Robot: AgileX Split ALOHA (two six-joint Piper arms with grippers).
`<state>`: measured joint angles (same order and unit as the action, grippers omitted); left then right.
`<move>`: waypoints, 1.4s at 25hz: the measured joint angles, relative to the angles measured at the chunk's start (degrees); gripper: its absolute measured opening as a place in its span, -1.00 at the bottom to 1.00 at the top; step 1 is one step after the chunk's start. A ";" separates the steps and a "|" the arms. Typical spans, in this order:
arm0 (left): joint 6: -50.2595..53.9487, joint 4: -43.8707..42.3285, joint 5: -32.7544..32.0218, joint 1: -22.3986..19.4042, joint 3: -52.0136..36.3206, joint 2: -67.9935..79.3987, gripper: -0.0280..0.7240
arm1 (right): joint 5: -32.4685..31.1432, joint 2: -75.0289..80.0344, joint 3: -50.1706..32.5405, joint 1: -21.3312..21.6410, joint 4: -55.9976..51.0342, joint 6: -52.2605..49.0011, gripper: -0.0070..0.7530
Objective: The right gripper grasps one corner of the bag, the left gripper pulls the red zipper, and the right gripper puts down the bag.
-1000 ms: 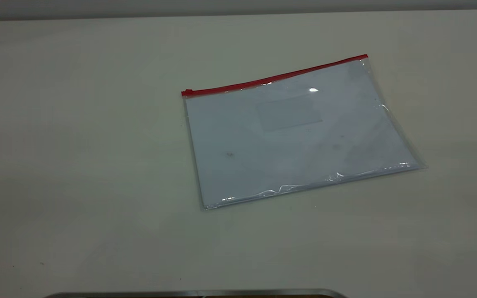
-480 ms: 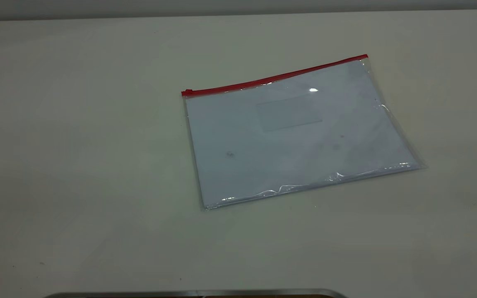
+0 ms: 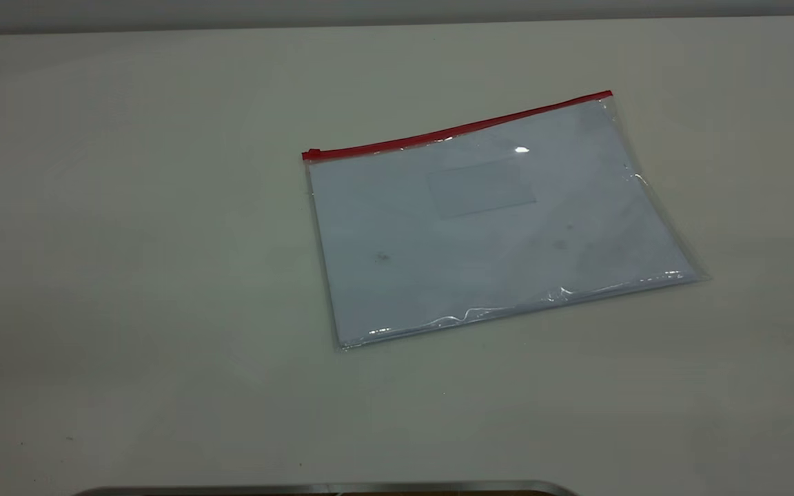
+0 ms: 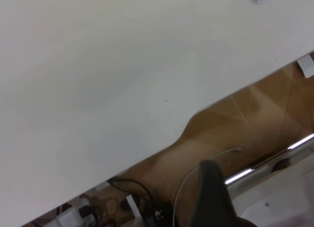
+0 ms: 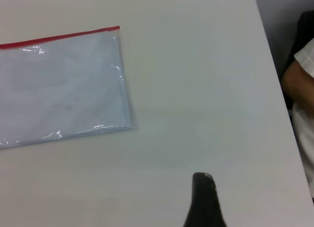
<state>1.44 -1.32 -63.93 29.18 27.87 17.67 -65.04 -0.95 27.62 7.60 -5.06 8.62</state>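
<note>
The bag (image 3: pixel 500 220) lies flat on the table (image 3: pixel 128 275); both grippers hang clear of it, jaws impossible to judge.

A wide, matte off-white table (image 3: pixel 163 275) fills the scene. Past its right edge sits a person in a white short sleeve (image 5: pixel 305 65).
</note>
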 joint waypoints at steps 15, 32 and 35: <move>-0.46 0.11 0.00 -11.36 0.00 -4.63 0.62 | 0.00 0.00 0.00 0.00 0.06 0.00 0.57; -0.44 0.83 -0.84 -28.94 0.00 -18.73 0.62 | 0.00 0.00 0.00 0.00 0.10 0.00 0.54; -0.44 0.83 -0.84 -28.94 0.00 -18.73 0.62 | 0.00 0.00 0.00 0.00 0.10 0.00 0.54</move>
<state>0.99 -0.49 -64.77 0.24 27.87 -1.06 -65.04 -0.95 27.62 7.60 -4.96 8.62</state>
